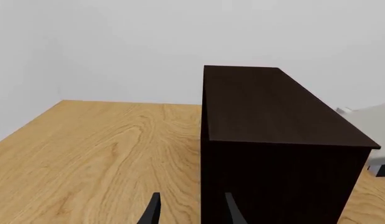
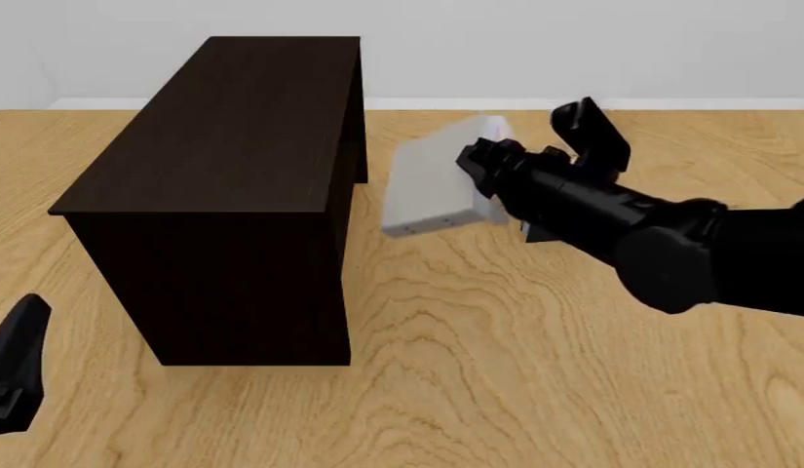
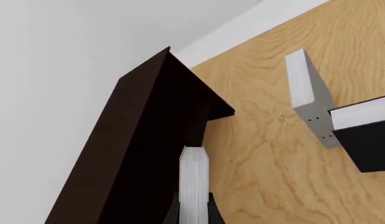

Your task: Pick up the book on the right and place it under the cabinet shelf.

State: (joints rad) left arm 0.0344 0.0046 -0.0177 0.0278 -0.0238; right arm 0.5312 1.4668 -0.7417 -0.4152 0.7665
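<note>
The book (image 2: 428, 185), a light grey slab, hangs tilted above the table just right of the cabinet shelf (image 2: 233, 146), with my right gripper (image 2: 478, 180) shut on its far edge. In the right wrist view the book (image 3: 193, 182) shows edge-on between the fingers (image 3: 214, 212), and the dark cabinet shelf (image 3: 142, 149) is close beside it. The left wrist view shows the cabinet shelf (image 1: 273, 135) with the book (image 1: 374, 122) behind its far corner. My left gripper (image 1: 192, 212) stands open and empty near the cabinet's front left corner, low on the left (image 2: 15, 375) of the front view.
Another light grey book (image 3: 307, 93) with small dark dots on its edge and a black-covered book with white pages (image 3: 367, 135) lie on the wooden table (image 2: 506, 370) beyond the held book. The right arm mostly hides them in the front view.
</note>
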